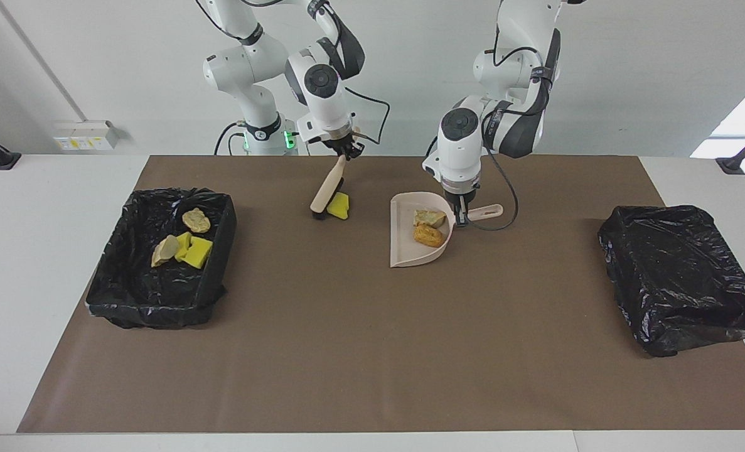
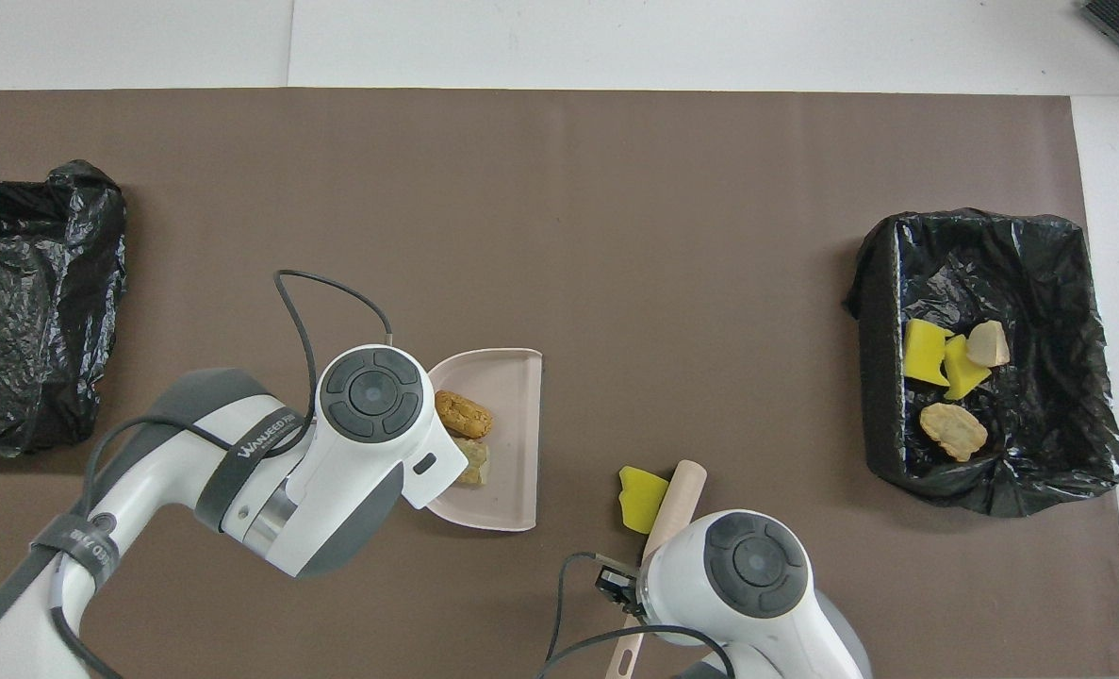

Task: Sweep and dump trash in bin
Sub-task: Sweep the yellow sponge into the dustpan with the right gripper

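A pale pink dustpan [image 1: 410,251] lies flat on the brown mat and holds two scraps, a golden-brown chunk [image 1: 428,235] and a tan, green-backed piece [image 1: 429,218]. My left gripper [image 1: 462,215] is shut on the dustpan's handle [image 1: 488,211]. My right gripper [image 1: 347,150] is shut on the top of a wooden brush [image 1: 327,185], whose dark head rests on the mat. A yellow sponge piece [image 1: 339,205] lies against the brush head, between the brush and the dustpan. In the overhead view the dustpan [image 2: 512,377], the brush [image 2: 674,500] and the sponge piece [image 2: 641,497] show beside my wrists.
A black-lined bin [image 1: 218,263] at the right arm's end of the table holds several scraps, yellow sponge [image 1: 198,252] and tan chunks [image 1: 196,220]. A second bin [image 1: 680,276], covered in a black bag, stands at the left arm's end. The brown mat [image 1: 372,351] spreads between them.
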Robot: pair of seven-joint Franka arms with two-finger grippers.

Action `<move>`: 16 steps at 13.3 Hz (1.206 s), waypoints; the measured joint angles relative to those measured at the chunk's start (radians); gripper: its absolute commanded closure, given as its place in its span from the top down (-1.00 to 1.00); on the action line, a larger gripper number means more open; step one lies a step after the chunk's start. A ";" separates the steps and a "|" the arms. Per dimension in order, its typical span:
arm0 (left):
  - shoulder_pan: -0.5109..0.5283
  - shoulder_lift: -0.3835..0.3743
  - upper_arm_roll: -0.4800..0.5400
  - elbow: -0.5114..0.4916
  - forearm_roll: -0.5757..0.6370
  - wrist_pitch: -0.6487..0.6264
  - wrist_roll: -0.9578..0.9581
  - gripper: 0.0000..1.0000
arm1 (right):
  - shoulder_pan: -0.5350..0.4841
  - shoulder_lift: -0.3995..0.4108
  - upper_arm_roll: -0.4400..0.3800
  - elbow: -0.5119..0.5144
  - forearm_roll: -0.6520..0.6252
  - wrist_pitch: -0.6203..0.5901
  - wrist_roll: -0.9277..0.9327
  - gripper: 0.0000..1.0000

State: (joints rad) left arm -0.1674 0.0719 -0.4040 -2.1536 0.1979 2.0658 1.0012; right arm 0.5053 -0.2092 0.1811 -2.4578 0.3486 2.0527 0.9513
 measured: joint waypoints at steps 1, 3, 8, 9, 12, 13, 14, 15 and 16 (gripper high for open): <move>0.000 0.000 0.000 -0.001 0.000 0.000 0.000 -1.00 | 0.013 0.040 0.001 0.024 0.000 0.037 0.000 -1.00; 0.001 0.000 0.001 -0.003 0.000 0.000 0.000 -1.00 | 0.017 0.133 0.001 0.110 0.000 0.058 -0.073 -1.00; 0.002 0.000 0.003 -0.010 0.000 0.001 0.000 -1.00 | 0.022 0.253 0.002 0.216 0.151 0.103 -0.428 -1.00; 0.004 0.000 0.004 -0.011 0.000 0.001 0.001 -1.00 | 0.027 0.262 0.002 0.225 0.214 0.114 -0.512 -1.00; 0.014 0.000 0.007 -0.017 0.000 0.001 0.008 -1.00 | 0.031 0.277 0.002 0.244 0.314 0.115 -0.638 -1.00; 0.018 0.000 0.007 -0.018 0.000 0.001 0.010 -1.00 | 0.032 0.277 0.002 0.250 0.308 0.100 -0.642 -1.00; 0.023 0.000 0.008 -0.019 0.000 0.001 0.014 -1.00 | 0.032 0.276 0.001 0.257 0.279 0.078 -0.644 -1.00; 0.029 0.000 0.008 -0.020 0.000 0.001 0.022 -1.00 | 0.032 0.274 -0.001 0.265 0.231 0.056 -0.644 -1.00; 0.033 0.000 0.011 -0.020 -0.001 0.002 0.033 -1.00 | 0.032 0.266 -0.004 0.271 0.166 0.034 -0.634 -1.00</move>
State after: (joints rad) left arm -0.1341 0.0715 -0.3933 -2.1740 0.1970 2.0674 1.0345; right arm 0.5368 0.0567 0.1774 -2.1865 0.5143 2.0869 0.3174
